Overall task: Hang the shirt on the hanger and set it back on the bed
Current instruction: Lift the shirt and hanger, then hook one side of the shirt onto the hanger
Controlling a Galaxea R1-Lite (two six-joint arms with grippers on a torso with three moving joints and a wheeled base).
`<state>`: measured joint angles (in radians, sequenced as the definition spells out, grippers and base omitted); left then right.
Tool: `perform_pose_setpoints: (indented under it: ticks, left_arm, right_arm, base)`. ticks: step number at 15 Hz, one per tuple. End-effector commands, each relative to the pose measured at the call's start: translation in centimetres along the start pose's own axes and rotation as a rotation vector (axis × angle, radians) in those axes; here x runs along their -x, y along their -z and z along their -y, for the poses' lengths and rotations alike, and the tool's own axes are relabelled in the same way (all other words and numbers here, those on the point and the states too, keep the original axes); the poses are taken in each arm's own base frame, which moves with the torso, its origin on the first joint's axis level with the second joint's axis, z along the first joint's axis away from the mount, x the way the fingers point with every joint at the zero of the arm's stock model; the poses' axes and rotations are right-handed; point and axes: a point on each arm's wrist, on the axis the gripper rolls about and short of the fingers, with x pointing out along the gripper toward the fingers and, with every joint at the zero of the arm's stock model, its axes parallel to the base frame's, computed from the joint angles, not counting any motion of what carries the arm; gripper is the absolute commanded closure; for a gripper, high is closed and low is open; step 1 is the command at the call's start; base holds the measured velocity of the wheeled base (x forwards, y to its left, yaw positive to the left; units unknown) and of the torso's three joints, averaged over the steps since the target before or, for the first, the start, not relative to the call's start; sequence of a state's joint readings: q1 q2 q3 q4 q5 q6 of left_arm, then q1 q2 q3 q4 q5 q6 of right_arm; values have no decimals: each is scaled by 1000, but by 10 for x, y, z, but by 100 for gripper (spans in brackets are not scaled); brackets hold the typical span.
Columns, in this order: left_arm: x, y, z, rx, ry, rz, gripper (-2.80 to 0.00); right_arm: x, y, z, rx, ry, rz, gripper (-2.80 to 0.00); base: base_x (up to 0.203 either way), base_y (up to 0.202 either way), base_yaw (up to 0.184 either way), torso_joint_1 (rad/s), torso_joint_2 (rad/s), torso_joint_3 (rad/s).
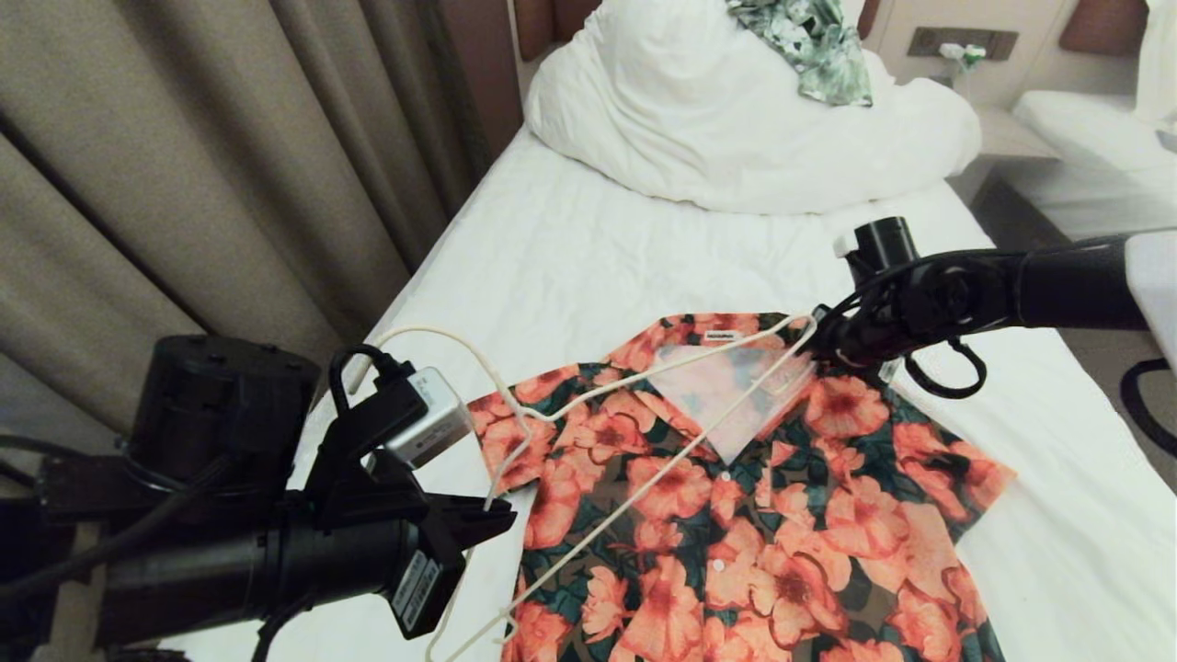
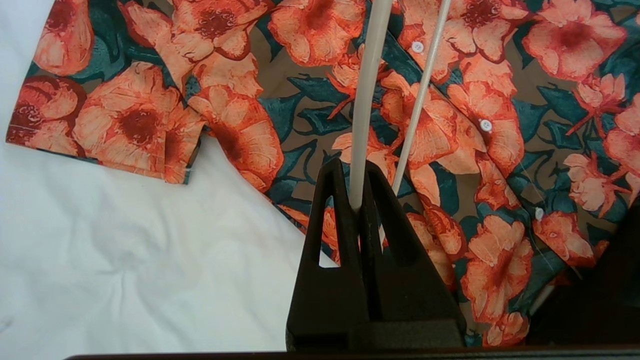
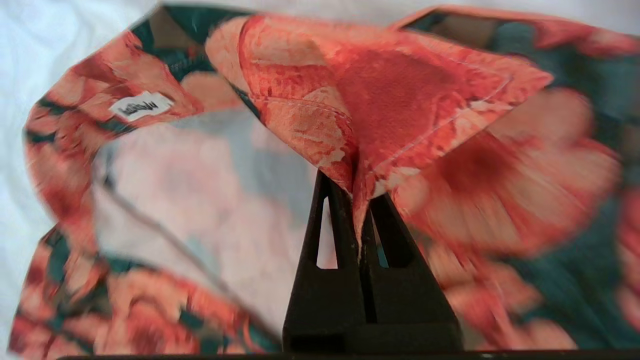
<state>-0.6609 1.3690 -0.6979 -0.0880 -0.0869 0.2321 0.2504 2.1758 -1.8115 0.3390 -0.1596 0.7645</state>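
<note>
The shirt (image 1: 754,515), orange flowers on dark green, lies front-up on the bed (image 1: 570,248) with its collar open. Across it lies the cream wire hanger (image 1: 637,494), its hook pointing toward the bed's left edge. My left gripper (image 1: 501,517) is at the shirt's left sleeve, shut on the hanger's wire (image 2: 367,100); in the left wrist view the left gripper (image 2: 356,200) pinches that rod between its fingers. My right gripper (image 1: 818,345) is at the collar's right side. In the right wrist view the right gripper (image 3: 359,200) is shut on a raised fold of the shirt (image 3: 390,110) beside the neck label (image 3: 141,106).
A bulky white duvet (image 1: 717,129) is piled at the head of the bed with a green leaf-patterned garment (image 1: 814,46) on top. Beige curtains (image 1: 184,165) hang close along the left. A second bed (image 1: 1094,138) stands at the right beyond a gap.
</note>
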Motion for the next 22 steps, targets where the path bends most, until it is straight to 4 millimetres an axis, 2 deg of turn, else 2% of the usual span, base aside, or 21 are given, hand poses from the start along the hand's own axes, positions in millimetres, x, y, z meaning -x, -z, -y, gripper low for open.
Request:
perform_pose_setpoints:
  ticks: [1,5,7,13,18,22]
  left_arm:
    - [-4,0,-1,-1,-8,-4,0]
    - [-15,1,5,-19,-39,4,0]
    - [-16,1,7,-25,-29,0,0]
    - [-18,1,8,-26,-34,-6,0]
    - [-19,1,8,-26,-37,-12,0]
    - [-22,1,15,-43,-31,-22,0]
  right_arm:
    - [49,-11,-2,-7,-42,40,0]
    - [100,-7,-1,34,-88,55,0]
    - [128,4,-6,79,-134,52,0]
    - [187,37,-23,202,-233,-22,0]
    - [216,40,-18,226,-253,-39,0]
    - [227,48,-22,287,-292,-46,0]
  base:
    - [0,0,0,0,0,0]
    - [0,0,0,0,0,0]
    - [0,0,0,0,0,0]
    - [0,0,0,0,0,0]
    - [0,0,0,0,0,0]
    - [0,0,0,0,0,0]
